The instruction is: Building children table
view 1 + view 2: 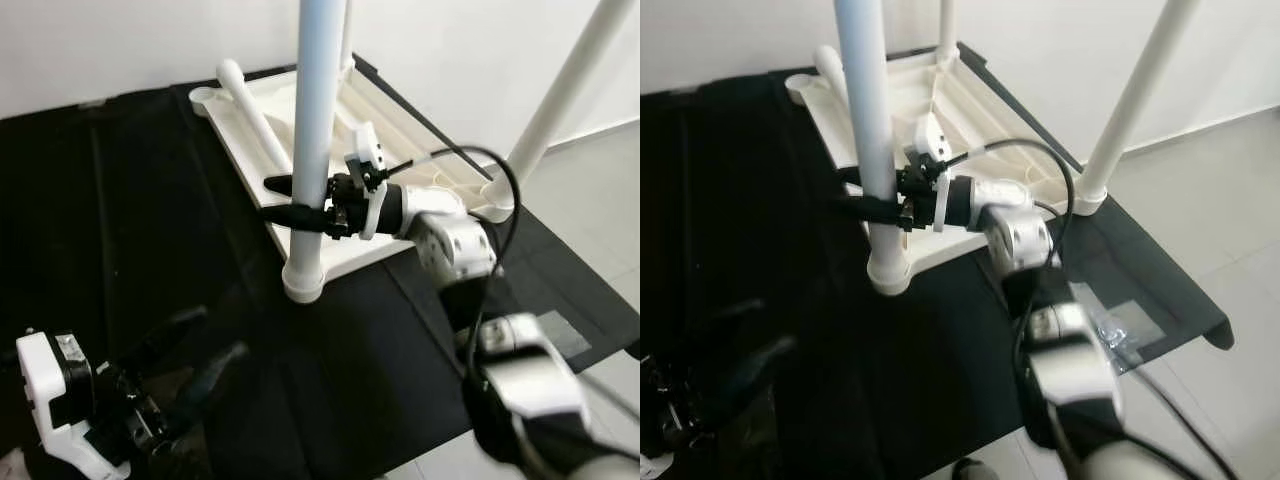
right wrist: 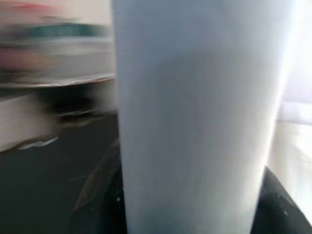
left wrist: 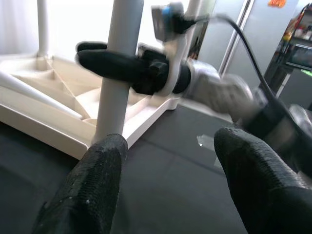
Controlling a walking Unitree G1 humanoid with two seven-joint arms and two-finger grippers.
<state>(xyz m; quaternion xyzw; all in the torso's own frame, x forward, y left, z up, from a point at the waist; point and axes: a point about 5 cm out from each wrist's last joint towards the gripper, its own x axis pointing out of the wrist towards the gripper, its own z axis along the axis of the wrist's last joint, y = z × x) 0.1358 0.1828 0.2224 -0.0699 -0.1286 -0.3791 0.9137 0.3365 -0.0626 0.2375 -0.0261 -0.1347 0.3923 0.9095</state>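
Tabletop point(image 1: 300, 100) is lying upside down on the black mat point(image 1: 150, 200), ribbed underside facing up — that way the corner sockets are facing upward and taking legs from above. Near corner leg point(image 1: 318, 130) is standing upright in its socket at the near edge of the tabletop, and the right gripper point(image 1: 292, 201) is reaching in from the right, its two black fingers closed around that leg well above the socket; probably it is gripping there to steady or seat the leg. Right wrist view is looking straight at the pale leg, pressed up close between the fingers. Another leg point(image 1: 560, 90) is standing at the right corner, leaning slightly, and a third point(image 1: 947, 28) is rising at the far corner. One loose leg point(image 1: 255, 115) is lying flat across the underside toward the far left corner point(image 1: 205, 97), which is sitting empty — likely waiting its turn. Left gripper point(image 1: 205, 365) is hovering low at the near left over the mat, fingers spread wide and holding nothing, well apart from the table, seemingly keeping clear while the right arm works. Judging by this, assembly is well along, with one leg left.
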